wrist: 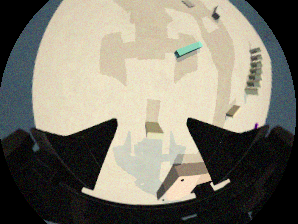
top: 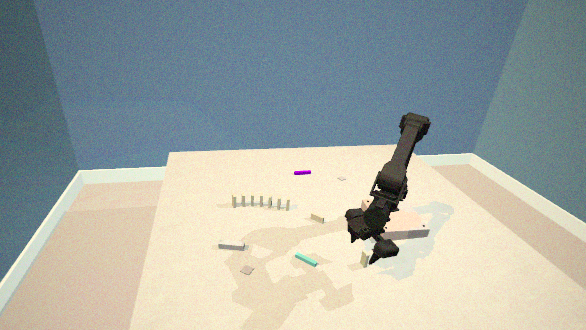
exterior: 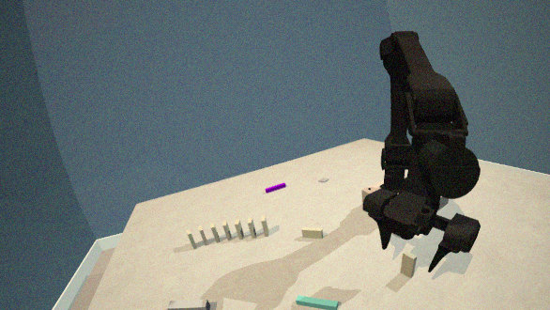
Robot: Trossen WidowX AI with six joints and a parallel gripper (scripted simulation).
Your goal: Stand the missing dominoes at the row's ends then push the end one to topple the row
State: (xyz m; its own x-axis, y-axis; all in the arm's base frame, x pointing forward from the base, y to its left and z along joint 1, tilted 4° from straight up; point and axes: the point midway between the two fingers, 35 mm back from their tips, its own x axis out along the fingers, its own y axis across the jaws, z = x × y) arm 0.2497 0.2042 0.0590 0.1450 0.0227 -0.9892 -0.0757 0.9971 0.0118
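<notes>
End effector (top: 361,252) (exterior: 407,259) (wrist: 152,121) wide open and holding nothing, above an upright loose domino (top: 364,259) (exterior: 408,265) (wrist: 154,130) between its fingertips' lines.

Row dominoes (top: 261,201) (exterior: 227,230) (wrist: 254,75): pale tan. Bar (top: 306,259) (exterior: 316,302) (wrist: 188,50) teal, rod (top: 302,172) (exterior: 275,188) (wrist: 256,126) purple, arm (top: 393,175) (exterior: 434,99) black. Tabletop (top: 195,175) (exterior: 155,216) (wrist: 75,75) cream, back wall (top: 280,75) (exterior: 211,94) plain blue, baseboard (top: 122,173) (exterior: 86,255) whitish.

The robot arm (top: 393,175) (exterior: 434,99) is matte black throughout, with chunky straight links, a thick rounded cylindrical housing (exterior: 450,169) and an end effector (top: 361,252) (exterior: 406,259) (wrist: 152,121) whose two dark fingers taper to narrow points.
</notes>
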